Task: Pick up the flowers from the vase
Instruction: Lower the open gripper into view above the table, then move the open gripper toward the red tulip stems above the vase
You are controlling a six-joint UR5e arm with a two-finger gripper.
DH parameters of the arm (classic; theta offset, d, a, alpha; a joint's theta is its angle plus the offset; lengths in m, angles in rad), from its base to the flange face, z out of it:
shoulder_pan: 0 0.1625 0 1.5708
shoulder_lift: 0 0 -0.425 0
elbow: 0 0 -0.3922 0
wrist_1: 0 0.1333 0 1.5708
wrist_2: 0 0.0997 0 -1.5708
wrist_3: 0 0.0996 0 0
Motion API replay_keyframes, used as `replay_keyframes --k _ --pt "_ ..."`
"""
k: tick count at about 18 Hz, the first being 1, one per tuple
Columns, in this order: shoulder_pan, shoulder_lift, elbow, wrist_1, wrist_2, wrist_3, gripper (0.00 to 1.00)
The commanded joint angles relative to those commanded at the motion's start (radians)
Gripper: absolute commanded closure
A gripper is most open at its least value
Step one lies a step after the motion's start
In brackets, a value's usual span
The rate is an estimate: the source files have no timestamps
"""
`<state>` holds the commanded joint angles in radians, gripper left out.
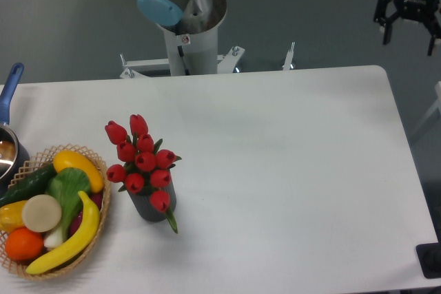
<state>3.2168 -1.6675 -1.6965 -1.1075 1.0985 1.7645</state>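
Observation:
The flowers, a bunch of red tulip buds with green leaves, stand in the vase, a short dark grey cylinder on the left part of the white table. My gripper is far off at the top right, beyond the table's far right corner, with its dark fingers spread apart and nothing between them. It is well away from the flowers.
A round wicker basket of fruit and vegetables sits at the left edge, close to the vase. A pot with a blue handle is at the far left. The arm's base column stands behind the table's far edge.

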Motion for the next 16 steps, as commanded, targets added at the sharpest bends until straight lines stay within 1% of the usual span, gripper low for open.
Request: replay_keyframes --k 3,5,8,11,12,16 --pt "-0.006 0.014 -0.043 0.009 -0.093 -0.092 0.0" --pt "-0.034 0.011 -0.048 0.008 -0.138 -0.152 0.0" --pt "-0.048 0.008 -0.057 0.009 -0.209 -0.285 0.0" --pt "-0.116 0.008 -0.084 0.015 -0.281 -0.338 0.0" --pt "-0.138 0.005 -0.091 0.027 -0.285 -0.361 0.0" --pt "-0.234 -0.017 -0.092 0.129 -0.284 -0.486 0.0"
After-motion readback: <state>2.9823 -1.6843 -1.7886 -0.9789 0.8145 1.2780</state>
